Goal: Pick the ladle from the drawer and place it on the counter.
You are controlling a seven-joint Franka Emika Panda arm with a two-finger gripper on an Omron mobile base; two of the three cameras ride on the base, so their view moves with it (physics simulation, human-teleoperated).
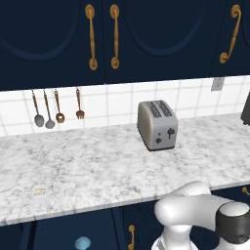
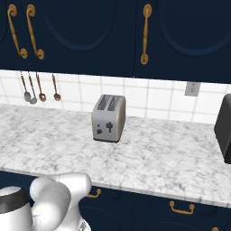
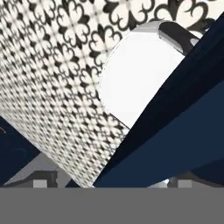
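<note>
A small light-blue round bowl, the ladle [image 1: 83, 242], shows below the counter's front edge at the bottom of the left base view, inside the dark navy drawer [image 1: 58, 233]; its handle is cut off by the frame. The white-and-grey marbled counter [image 1: 88, 171] [image 2: 158, 158] runs across both base views. My arm bends down in front of the counter, its white elbow low in both base views. In the hand view my gripper [image 3: 113, 183] is open, its fingertips [image 3: 43, 179] far apart with nothing between them, facing a slanted navy panel [image 3: 175, 131] and patterned floor [image 3: 52, 78].
A silver toaster [image 1: 157, 124] [image 2: 108, 118] stands on the counter near the tiled wall. Grey spoons and a wooden fork and spoon [image 1: 49, 110] hang on the wall to the left. A dark appliance [image 2: 224, 131] sits at the counter's right end. Brass handles [image 2: 182, 208] mark the lower cabinets.
</note>
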